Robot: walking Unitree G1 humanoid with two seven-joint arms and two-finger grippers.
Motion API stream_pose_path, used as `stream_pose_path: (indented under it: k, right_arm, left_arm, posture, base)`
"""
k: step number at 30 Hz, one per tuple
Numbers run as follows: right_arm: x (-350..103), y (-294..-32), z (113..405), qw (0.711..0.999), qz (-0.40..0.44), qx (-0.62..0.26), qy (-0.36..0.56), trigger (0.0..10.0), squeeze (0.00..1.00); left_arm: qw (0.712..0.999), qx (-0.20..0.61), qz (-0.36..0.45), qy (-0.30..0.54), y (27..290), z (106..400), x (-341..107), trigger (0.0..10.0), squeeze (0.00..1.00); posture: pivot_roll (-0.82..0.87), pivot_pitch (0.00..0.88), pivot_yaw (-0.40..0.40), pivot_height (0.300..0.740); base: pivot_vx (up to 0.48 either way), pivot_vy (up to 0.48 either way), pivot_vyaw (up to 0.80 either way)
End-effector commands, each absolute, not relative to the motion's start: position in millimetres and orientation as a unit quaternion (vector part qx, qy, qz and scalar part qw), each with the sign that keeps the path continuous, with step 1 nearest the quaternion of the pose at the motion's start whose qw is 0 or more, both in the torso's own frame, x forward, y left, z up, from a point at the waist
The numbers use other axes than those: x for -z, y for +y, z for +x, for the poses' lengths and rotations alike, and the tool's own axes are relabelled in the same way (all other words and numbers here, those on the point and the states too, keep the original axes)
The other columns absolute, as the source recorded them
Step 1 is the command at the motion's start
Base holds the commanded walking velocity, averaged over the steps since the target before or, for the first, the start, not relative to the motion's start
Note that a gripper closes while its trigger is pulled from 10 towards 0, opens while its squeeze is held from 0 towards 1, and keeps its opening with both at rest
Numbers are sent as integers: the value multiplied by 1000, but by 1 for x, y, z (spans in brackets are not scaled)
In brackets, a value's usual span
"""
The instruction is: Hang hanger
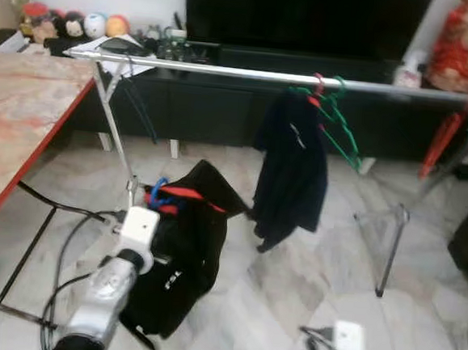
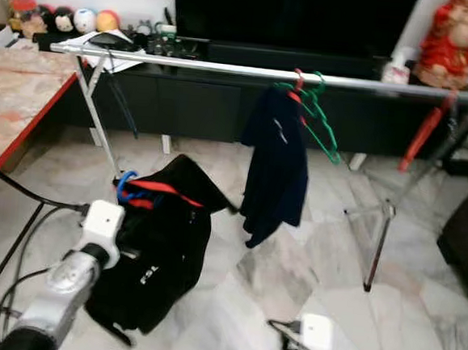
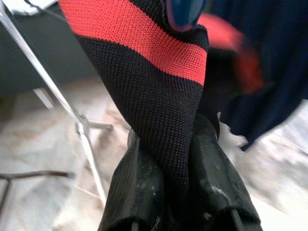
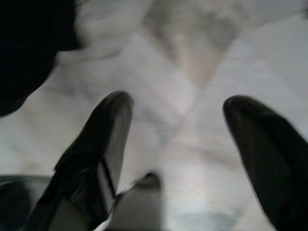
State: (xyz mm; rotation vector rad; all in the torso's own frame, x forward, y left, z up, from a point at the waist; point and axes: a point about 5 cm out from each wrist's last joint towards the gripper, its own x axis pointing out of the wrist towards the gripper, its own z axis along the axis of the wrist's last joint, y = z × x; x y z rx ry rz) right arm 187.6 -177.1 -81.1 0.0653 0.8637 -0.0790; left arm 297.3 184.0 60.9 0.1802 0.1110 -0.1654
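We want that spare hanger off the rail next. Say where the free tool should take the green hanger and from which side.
Grip the green hanger on its sloping lower arm, which juts out bare to the right of the dark navy garment. Bring the right tool, open over the floor, in from the rail's right side; the left tool is shut on the black and red garment.

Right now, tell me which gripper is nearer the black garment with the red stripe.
Left. The left gripper is shut on the black garment with the red stripe, holding it up near the rack. The right gripper hangs open over bare marble floor, apart from it.
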Motion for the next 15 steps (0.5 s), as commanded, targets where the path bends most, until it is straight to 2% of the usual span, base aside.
stream_pose_path:
  k: [1,8,15]
  right_arm:
    - [83,-186,181,902,23,51,428,10000,0]
    - [84,-161,185,903,21,34,428,10000,0]
    - [88,-152,177,901,20,28,433,10000,0]
  left_arm:
    - [992,83,89,25,178,303,-73,10000,0]
    - [994,64,92,6,183,308,-82,10000,0]
    - [993,64,95,14,180,306,-79,10000,0]
  posture:
    - [-57,36,-5,740]
    - [-54,41,-3,740]
    - [-52,38,-5,740]
  base:
    - [480,0,0]
    - [480,0,0]
    - [478,0,0]
